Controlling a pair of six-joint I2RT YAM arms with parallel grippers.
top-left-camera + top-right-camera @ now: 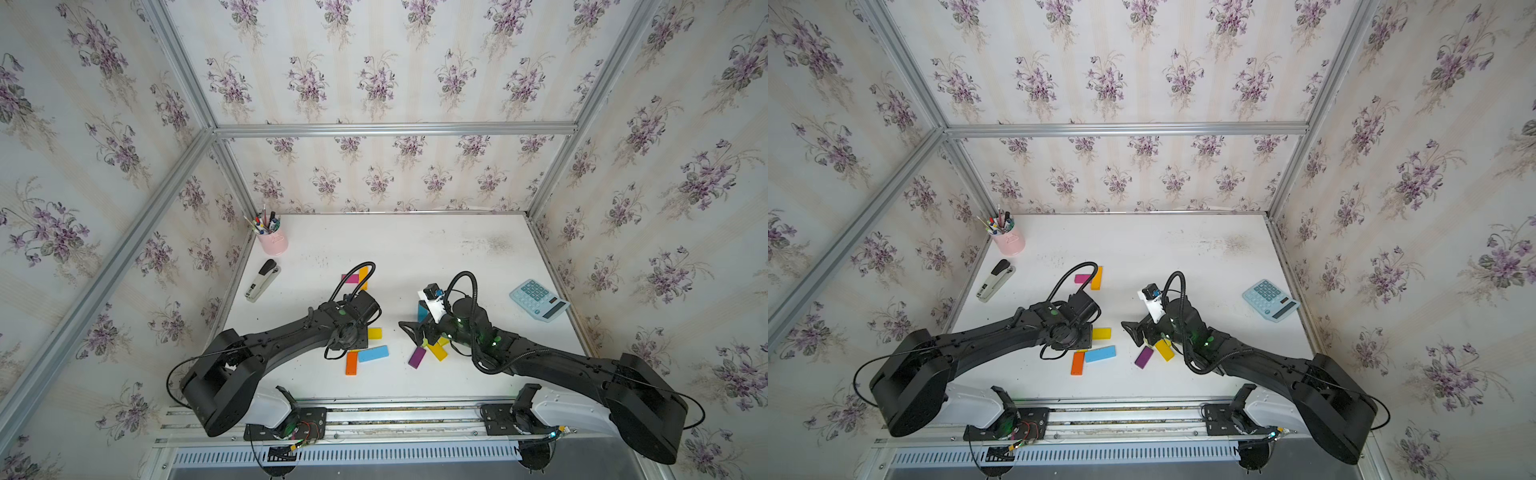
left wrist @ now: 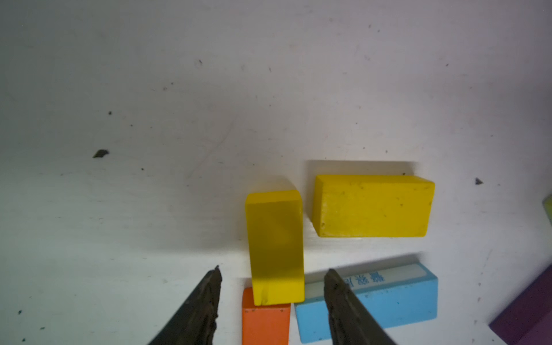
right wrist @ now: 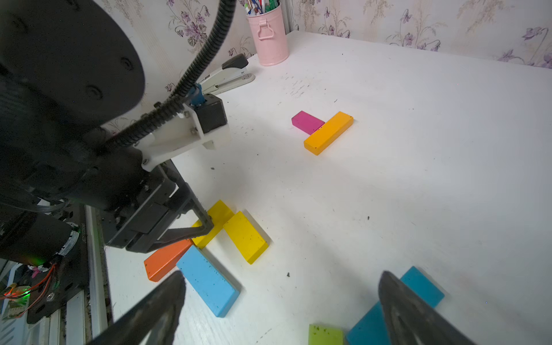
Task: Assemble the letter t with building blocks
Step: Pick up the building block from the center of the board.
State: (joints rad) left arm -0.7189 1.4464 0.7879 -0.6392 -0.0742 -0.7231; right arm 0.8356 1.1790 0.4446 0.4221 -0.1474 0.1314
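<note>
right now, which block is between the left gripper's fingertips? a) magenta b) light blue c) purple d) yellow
d: in the left wrist view the yellow block lies between the tips of the left gripper, one end over the orange block. The jaws stand apart on either side of it, with a gap showing on each side.

In both top views a pale pink metal pen pot (image 1: pixel 275 245) full of pens stands left of centre, in the far left corner of the scuffed white tabletop (image 1: pixel 415 249). Just below it in the frame a grey-and-black stapler (image 1: pixel 262 281) lies slanted. A pale blue calculator (image 1: pixel 539 300) lies right of centre, near the table's edge. Purple-flowered wallpaper (image 1: pixel 374 75) covers the walls between aluminium bars (image 1: pixel 395 129).
</note>
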